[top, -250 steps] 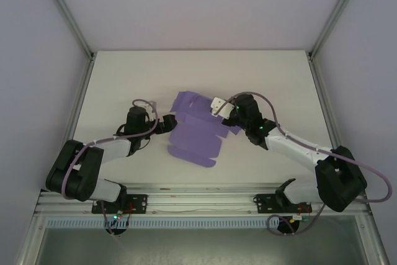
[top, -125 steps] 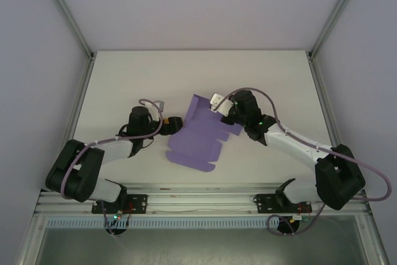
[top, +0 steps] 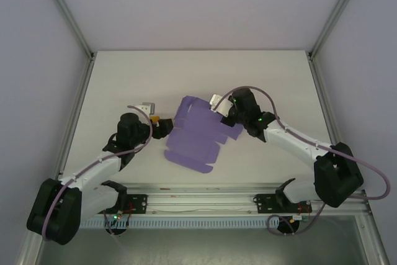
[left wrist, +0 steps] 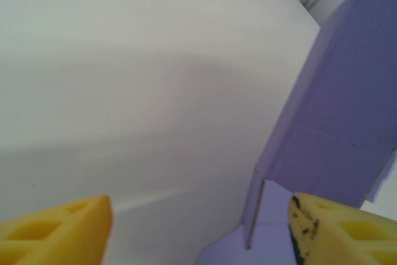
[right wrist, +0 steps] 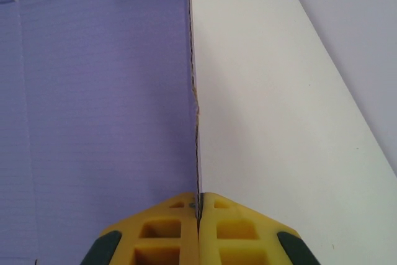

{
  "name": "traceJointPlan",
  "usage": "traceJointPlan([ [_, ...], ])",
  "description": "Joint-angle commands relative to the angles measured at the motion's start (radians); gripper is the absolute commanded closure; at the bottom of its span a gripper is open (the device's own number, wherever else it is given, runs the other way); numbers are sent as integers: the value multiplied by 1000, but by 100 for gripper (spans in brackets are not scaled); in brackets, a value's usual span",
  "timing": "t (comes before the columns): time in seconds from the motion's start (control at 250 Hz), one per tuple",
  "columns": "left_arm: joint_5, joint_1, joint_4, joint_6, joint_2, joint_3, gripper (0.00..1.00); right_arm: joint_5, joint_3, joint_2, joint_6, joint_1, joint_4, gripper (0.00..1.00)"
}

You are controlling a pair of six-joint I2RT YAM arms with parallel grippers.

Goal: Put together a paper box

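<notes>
Lavender matte card, the paper box [top: 197, 136] lies as a die-cut sheet of notched flaps on the white table [top: 124, 79], between the left gripper [top: 162, 125] and right gripper [top: 226, 116] in the top view. From the left wrist, yellow fingers [left wrist: 93, 234] stand apart, a creased upright panel beside the right one. From the right wrist, yellow fingers [right wrist: 177, 206] pinch the sheet's thin edge, smooth card spreading leftward.

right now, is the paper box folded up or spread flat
Partly folded: the paper box lies mostly spread on the table, one panel raised upright; no closed box yet.
</notes>
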Motion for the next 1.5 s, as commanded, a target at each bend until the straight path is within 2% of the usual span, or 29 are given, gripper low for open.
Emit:
traceJointPlan([
  [0.0,132,-3,-6,90,50,30,36,-41,43,11,38,-4,-46,100],
  [0.116,151,-5,-3,92,135,64,47,-48,66,25,64,-11,-79,100],
  [0.18,160,-7,36,84,172,65,50,-65,79,36,79,-21,-92,100],
  [0.268,152,-8,102,67,204,61,65,-86,89,50,85,-33,-112,100],
  [0.348,124,-8,158,52,214,47,79,-91,99,59,91,-41,-127,100],
  [0.472,91,-17,171,70,209,35,92,-92,121,79,135,-65,-144,100],
  [0.552,70,-38,161,105,203,30,95,-97,121,82,137,-69,-144,100],
  [0.58,58,-48,158,115,201,32,100,-102,124,86,138,-69,-149,100],
  [0.795,-32,-113,159,166,195,48,100,-145,162,121,152,-72,-217,100],
  [0.943,-289,-270,90,263,214,85,100,-160,239,173,174,-76,-340,100],
  [1.067,-356,-340,90,295,288,120,100,-161,252,196,191,-75,-356,100],
  [1.183,-481,-419,6,320,394,217,100,-159,282,217,225,-76,-383,100],
  [1.347,-462,-464,-20,316,496,266,100,-183,343,246,266,-79,-467,100],
  [1.495,-505,-529,-102,315,510,275,100,-190,390,272,313,-100,-527,100],
])
